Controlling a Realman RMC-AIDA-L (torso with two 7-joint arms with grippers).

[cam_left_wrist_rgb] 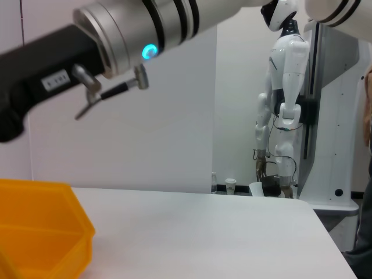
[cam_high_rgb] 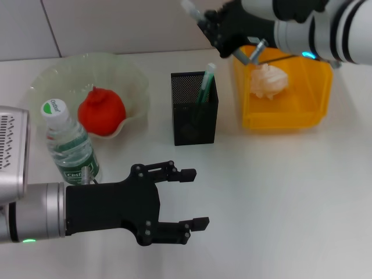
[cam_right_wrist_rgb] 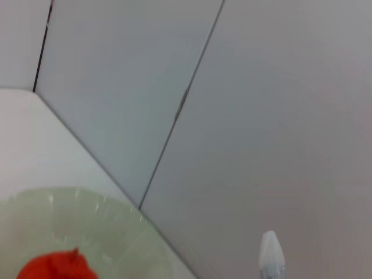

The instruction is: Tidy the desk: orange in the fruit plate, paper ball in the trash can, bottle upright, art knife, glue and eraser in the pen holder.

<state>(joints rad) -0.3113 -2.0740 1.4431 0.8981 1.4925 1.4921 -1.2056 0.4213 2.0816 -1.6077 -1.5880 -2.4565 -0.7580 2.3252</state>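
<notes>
**A slim stick is held high above the black cup**

A thin stick with a pale, see-through tip point(cam_high_rgb: 190, 10) is pinched in the right gripper point(cam_high_rgb: 210, 28), high above the back of the desk. It is tilted, with the tip up and away from the arm. Whether it is the glue or the art knife cannot be told. In the right wrist view only that pale tip point(cam_right_wrist_rgb: 271, 256) is seen, not the fingers.

The two black fingers of the left gripper point(cam_high_rgb: 195, 197) are spread wide, and nothing is held between them. The gripper is kept near the front of the white desk point(cam_high_rgb: 290, 197), just beside the bottle point(cam_high_rgb: 67, 145).

The bottle is stood upright with its white cap on top. It is made of clear plastic and has a green label.

The round, wrinkly orange point(cam_high_rgb: 102, 112) is found in the fruit plate point(cam_high_rgb: 58, 72), a pale green glass dish with a wavy rim.

A green pen-like thing point(cam_high_rgb: 206, 81) is leaned inside the pen holder point(cam_high_rgb: 195, 119), a tall square cup of black mesh.

The crumpled white paper ball point(cam_high_rgb: 268, 80) is seen inside the trash can point(cam_high_rgb: 285, 113), a bright yellow plastic box.
</notes>
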